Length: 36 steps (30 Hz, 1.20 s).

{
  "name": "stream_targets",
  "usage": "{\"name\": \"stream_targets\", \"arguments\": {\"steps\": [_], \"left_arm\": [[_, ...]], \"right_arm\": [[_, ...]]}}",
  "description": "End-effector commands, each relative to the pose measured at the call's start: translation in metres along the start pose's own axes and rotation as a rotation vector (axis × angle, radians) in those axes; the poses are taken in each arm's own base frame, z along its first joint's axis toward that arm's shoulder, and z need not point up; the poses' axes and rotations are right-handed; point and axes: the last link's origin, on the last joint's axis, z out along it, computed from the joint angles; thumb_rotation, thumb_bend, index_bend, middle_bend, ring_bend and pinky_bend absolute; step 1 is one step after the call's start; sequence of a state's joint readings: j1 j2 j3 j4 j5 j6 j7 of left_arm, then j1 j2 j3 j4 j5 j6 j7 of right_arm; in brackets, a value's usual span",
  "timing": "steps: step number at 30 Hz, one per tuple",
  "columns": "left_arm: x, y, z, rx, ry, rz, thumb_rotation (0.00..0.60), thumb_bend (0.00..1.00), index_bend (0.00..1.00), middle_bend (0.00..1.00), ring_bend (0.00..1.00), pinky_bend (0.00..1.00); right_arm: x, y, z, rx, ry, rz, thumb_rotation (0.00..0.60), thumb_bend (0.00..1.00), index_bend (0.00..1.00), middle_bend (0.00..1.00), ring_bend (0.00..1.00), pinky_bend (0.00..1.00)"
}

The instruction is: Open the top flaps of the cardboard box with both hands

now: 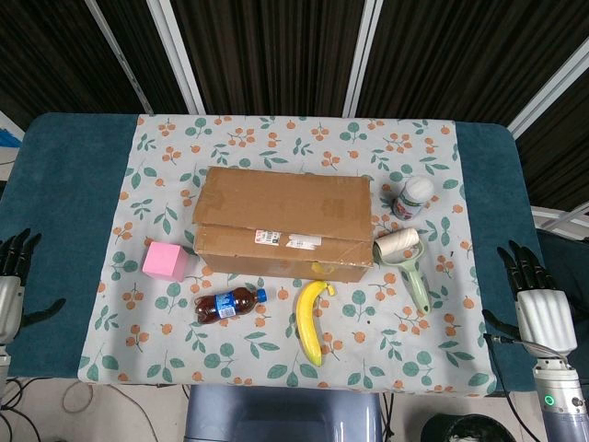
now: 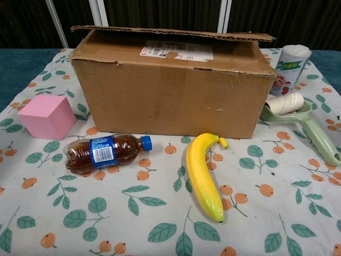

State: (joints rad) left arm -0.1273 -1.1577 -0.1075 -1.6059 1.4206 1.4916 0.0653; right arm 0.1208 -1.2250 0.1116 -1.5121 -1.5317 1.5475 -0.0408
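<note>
The brown cardboard box sits in the middle of the table, its top flaps folded down and closed; the chest view shows its front wall and the slightly raised far flap edge. My left hand hangs at the table's left edge, fingers spread, holding nothing. At the right edge my right hand is likewise spread and empty. Both hands are far from the box and do not show in the chest view.
Close around the box lie a pink cube, a brown drink bottle, a banana, a green-handled lint roller and a white jar. A floral cloth covers the table.
</note>
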Motion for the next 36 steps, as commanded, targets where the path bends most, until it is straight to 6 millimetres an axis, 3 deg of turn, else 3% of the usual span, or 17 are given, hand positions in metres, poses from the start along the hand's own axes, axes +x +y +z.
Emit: {"name": "stream_targets", "arguments": {"steps": [1,25,36], "left_arm": [[0.0,0.0,0.0,0.0,-0.001,0.001,0.6,0.02,0.0,0.0,0.0,0.01],[0.0,0.0,0.0,-0.002,-0.009,-0.008,0.6,0.01,0.0,0.0,0.0,0.01],[0.007,0.026,0.011,-0.064,-0.01,0.024,0.6,0.02,0.0,0.0,0.0,0.01]], "right_arm": [[0.0,0.0,0.0,0.0,-0.002,-0.001,0.6,0.19,0.0,0.0,0.03,0.23],[0.0,0.0,-0.001,-0.012,0.004,0.0,0.6,0.19,0.0,0.0,0.03,0.23],[0.001,0.011,0.002,-0.052,0.002,0.02,0.6,0.19,0.0,0.0,0.03,0.23]]}}
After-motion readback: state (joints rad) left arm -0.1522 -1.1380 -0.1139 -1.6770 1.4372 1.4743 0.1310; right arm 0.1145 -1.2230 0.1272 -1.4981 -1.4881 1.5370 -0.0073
